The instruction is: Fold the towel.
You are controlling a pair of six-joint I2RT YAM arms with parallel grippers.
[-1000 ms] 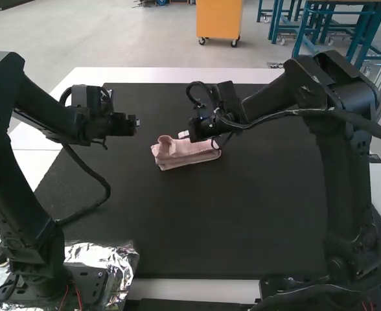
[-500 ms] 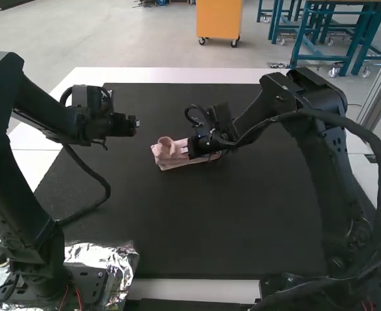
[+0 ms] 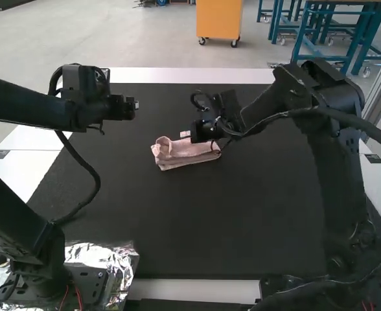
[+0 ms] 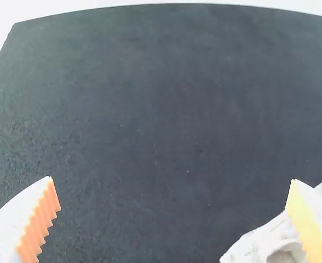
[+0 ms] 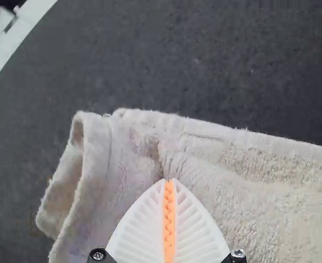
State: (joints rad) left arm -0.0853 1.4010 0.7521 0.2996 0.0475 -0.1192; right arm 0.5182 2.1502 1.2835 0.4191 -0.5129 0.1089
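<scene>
The pink towel lies folded into a small, narrow bundle on the mat, with a raised, curled fold at its left end in the high view. My left gripper is above the mat, left of and beyond the towel. Its fingers stand wide apart, and part of the towel shows behind one of them. At the towel's far side is my right gripper. In the right wrist view its pads meet, and the gripper is over the creased towel; I see no cloth between them.
A black mat covers most of the white table. Crumpled foil lies by the left arm's base. The right arm reaches in over the mat's right part.
The left arm has shifted its gripper slightly away toward the table's far side. The right gripper, lower over the towel half a second ago, has risen and drawn back a little. The towel looks unchanged.
</scene>
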